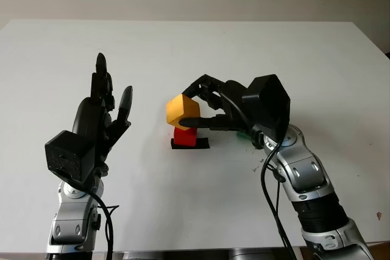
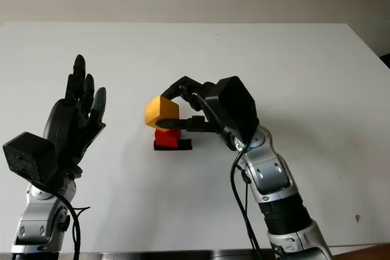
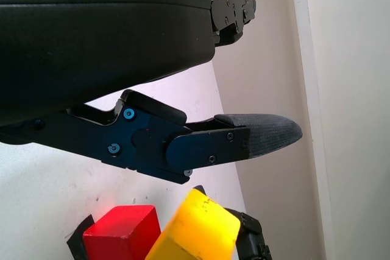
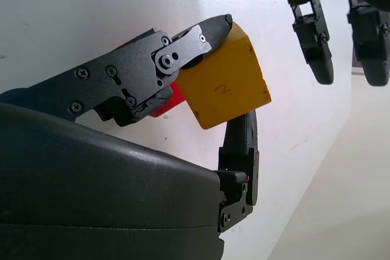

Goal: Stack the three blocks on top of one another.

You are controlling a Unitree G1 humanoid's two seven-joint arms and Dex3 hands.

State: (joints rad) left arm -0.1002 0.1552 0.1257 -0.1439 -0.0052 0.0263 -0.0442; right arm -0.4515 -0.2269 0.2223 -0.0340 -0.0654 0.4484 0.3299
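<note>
The right hand [image 1: 204, 105] pinched the yellow block [image 1: 182, 111] between its fingers, tilted, just above the red block [image 1: 184, 136], presumably lining it up to set on top. The red block sat on the white bench [image 1: 195, 47], at nine o'clock from the wrist. The left hand [image 1: 100, 114] hovered open, well apart.

— What colours are in front of you?
— Your bench [image 1: 183, 47] is plain white. A yellow block [image 1: 182, 111] sits in your black right hand [image 1: 210, 109]; a faint dark mark shows on one yellow face.
— And beneath it?
— A red block [image 1: 184, 136] on a small black patch [image 1: 202, 144]. A bit of green [image 1: 244, 133] peeks out behind your right hand.
— Your arms?
— Your left hand [image 1: 97, 117] is black too. Both forearms are silver-grey, with black cables.
</note>
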